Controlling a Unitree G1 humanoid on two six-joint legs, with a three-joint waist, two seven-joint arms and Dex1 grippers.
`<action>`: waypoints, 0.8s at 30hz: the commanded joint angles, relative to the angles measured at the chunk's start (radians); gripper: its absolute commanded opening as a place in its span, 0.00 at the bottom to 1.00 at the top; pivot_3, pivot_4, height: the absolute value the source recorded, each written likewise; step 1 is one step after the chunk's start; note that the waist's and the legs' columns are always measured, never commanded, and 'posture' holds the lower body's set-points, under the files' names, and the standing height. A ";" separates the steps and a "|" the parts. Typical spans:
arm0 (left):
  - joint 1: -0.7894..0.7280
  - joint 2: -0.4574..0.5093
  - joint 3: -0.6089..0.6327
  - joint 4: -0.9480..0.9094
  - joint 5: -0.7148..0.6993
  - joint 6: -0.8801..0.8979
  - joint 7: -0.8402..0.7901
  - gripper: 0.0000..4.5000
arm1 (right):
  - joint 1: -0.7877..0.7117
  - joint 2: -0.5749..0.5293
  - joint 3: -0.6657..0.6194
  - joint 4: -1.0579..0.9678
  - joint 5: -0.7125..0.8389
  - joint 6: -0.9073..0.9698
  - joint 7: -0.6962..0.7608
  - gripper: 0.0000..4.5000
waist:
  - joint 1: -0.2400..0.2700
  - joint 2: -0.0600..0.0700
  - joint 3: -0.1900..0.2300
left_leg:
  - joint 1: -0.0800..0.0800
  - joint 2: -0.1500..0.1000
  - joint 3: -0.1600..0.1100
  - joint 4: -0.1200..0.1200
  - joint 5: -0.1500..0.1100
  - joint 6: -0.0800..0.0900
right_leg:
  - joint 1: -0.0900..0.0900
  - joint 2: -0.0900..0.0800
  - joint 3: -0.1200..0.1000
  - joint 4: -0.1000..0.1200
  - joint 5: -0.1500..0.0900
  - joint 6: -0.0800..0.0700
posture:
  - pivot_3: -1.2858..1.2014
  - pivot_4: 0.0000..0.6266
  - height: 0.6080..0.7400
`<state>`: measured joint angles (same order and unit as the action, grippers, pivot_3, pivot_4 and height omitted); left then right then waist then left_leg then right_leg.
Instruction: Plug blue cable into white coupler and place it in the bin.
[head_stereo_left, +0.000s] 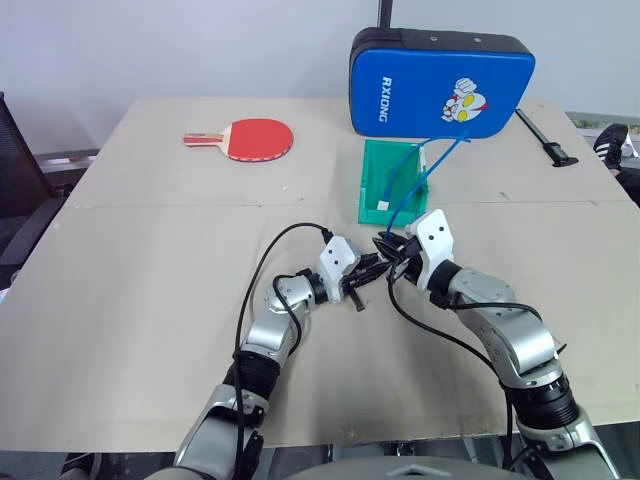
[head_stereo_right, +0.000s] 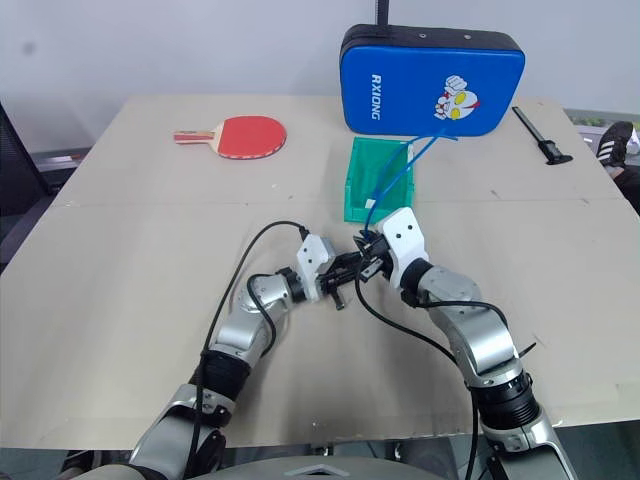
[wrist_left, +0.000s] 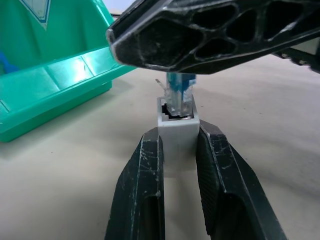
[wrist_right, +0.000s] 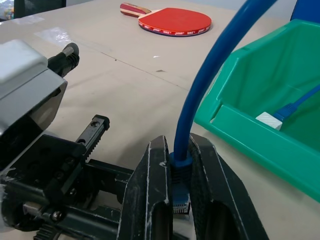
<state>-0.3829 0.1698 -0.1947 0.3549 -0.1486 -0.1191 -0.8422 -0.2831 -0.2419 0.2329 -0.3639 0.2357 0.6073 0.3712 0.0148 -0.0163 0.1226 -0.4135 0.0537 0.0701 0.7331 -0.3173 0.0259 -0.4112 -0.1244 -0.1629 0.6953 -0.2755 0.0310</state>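
My left gripper (wrist_left: 177, 142) is shut on the white coupler (wrist_left: 177, 131), a small white block with its dark socket facing away from the fingers. The blue cable's (wrist_right: 210, 75) clear bluish plug (wrist_left: 179, 95) stands with its tip in that socket. My right gripper (wrist_right: 179, 150) is shut on the cable just behind the plug. The two grippers meet at the table's middle (head_stereo_left: 380, 258), just in front of the teal bin (head_stereo_left: 378, 175). From there the cable arcs up and back over the bin.
Inside the bin lies another small white block (wrist_right: 269, 119) with a blue cable end. A big blue padded case (head_stereo_left: 440, 82) stands behind the bin. A red paddle (head_stereo_left: 255, 138) lies at the far left, and a black tool (head_stereo_left: 545, 140) at the far right.
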 joint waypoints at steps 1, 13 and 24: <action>0.022 -0.012 0.001 -0.018 0.000 0.029 0.031 0.06 | 0.006 0.012 -0.002 -0.035 -0.018 0.030 -0.034 0.00 | 0.000 0.000 0.000 | 0.000 0.000 0.000 0.000 0.000 0.000 | 0.000 0.000 0.000 0.000 0.000 0.000 | 0.52 0.24 0.41; 0.058 -0.014 -0.017 -0.092 0.000 0.082 0.058 0.06 | 0.006 0.080 -0.011 0.007 -0.074 0.082 -0.133 0.00 | -0.002 0.000 -0.001 | 0.000 0.000 0.000 0.000 0.000 0.000 | 0.000 0.000 0.000 0.000 0.000 0.000 | 0.52 0.24 0.41; 0.090 -0.047 -0.029 -0.189 0.026 0.151 0.161 0.06 | 0.059 0.096 0.049 0.002 -0.146 0.161 -0.206 0.00 | -0.001 0.001 -0.003 | 0.000 0.000 -0.001 0.000 0.000 0.000 | 0.000 0.000 0.000 -0.001 0.000 0.000 | 0.52 0.24 0.41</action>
<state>-0.3099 0.1384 -0.2114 0.2048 -0.1164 0.0178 -0.6939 -0.2665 -0.1337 0.2806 -0.3961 0.1192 0.7208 0.1871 0.0138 -0.0158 0.1193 -0.4136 0.0537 0.0691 0.7327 -0.3174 0.0260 -0.4114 -0.1244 -0.1624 0.6946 -0.2755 0.0311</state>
